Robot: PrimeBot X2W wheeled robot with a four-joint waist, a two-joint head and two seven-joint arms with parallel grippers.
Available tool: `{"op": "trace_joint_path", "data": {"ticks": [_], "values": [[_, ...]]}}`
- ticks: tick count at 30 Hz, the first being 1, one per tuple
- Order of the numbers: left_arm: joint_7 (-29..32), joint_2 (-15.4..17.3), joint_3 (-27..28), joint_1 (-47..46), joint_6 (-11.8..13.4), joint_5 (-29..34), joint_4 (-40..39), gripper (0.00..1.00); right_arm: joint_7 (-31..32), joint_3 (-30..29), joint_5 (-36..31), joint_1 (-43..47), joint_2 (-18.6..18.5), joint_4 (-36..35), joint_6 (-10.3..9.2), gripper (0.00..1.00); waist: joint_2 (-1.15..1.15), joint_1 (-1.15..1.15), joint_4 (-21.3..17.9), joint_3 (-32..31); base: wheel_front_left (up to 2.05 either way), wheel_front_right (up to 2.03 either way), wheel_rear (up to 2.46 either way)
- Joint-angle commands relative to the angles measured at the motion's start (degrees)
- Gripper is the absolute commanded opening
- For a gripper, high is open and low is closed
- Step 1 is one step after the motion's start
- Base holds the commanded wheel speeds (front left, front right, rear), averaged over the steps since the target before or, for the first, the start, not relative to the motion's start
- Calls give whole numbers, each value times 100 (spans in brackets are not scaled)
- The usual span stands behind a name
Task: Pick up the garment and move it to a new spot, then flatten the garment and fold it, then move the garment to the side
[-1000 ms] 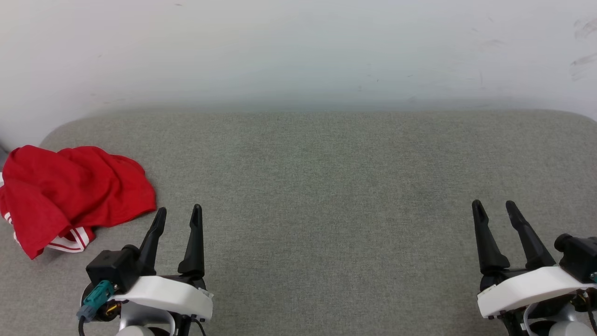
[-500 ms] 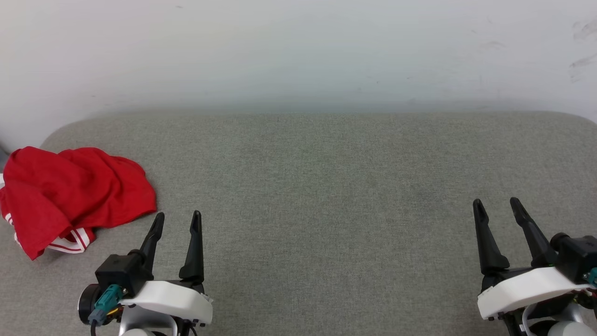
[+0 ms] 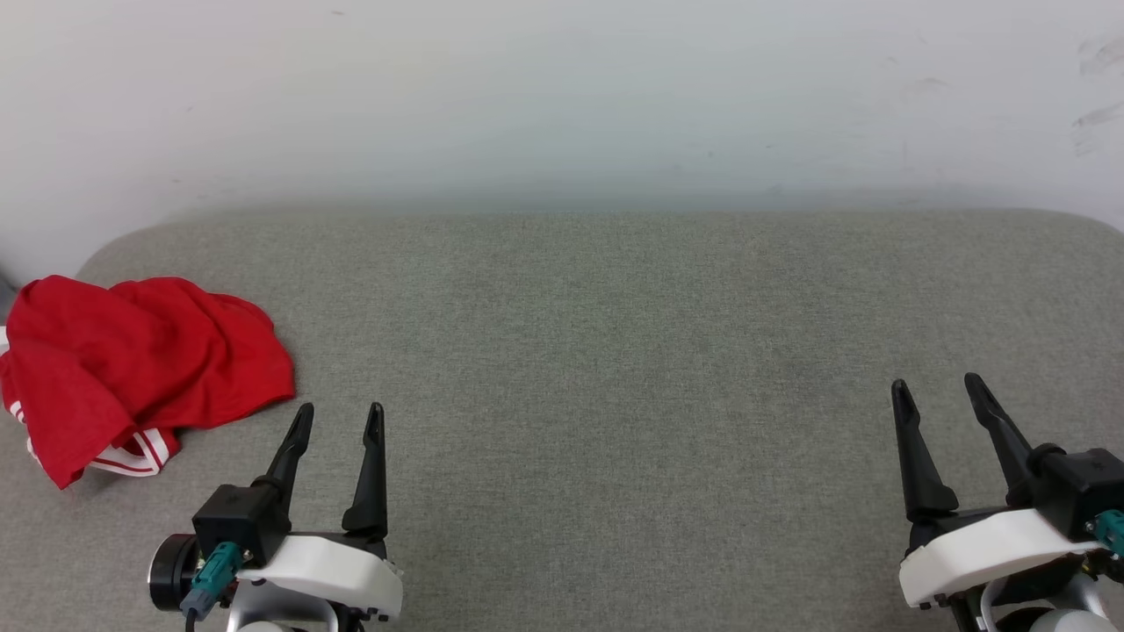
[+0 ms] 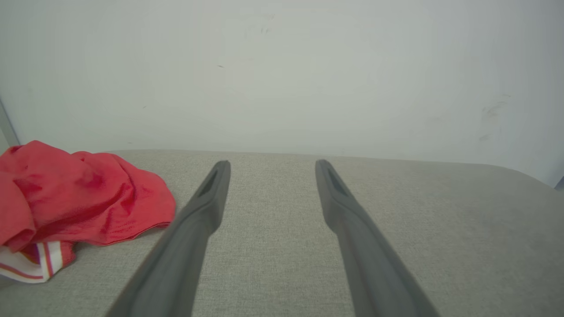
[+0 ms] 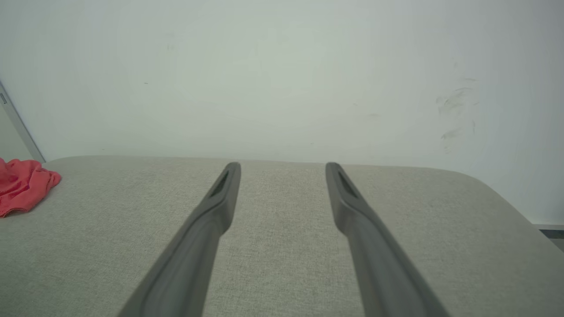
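Note:
The garment is a red jersey lying crumpled in a heap at the far left of the grey padded table, with white-and-red striped trim showing at its near edge. In the left wrist view the garment sits left of my fingers, and it peeks in at the left edge of the right wrist view. My left gripper stands open near the front edge, just right of the heap and apart from it. Far to the right my right gripper is open and empty.
A pale wall rises directly behind the table's far edge. The table's corners are rounded. Grey fabric stretches between the two grippers.
Both grippers have turned slightly. The garment has not moved.

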Motion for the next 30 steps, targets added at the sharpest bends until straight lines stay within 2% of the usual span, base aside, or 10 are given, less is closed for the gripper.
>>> {"op": "trace_joint_path", "data": {"ticks": [1,11,20,30], "values": [[-65,-33,4,-13,-45,97,2,100,-53,-10,-153,17,24,-57,-4,100,0,0,9,2,0,0,0],[-162,-90,55,-114,-154,279,69,100,-115,55,-424,103,38,-159,-4,100,0,0,334,17,0,0,0],[-181,-130,136,-187,-198,243,124,100,-147,182,-313,44,37,-145,-4,100,0,0,976,56,0,0,0],[-181,-167,280,-188,-237,87,148,100,-197,360,-185,-22,36,-94,-4,100,0,0,1898,57,0,0,0]]}}
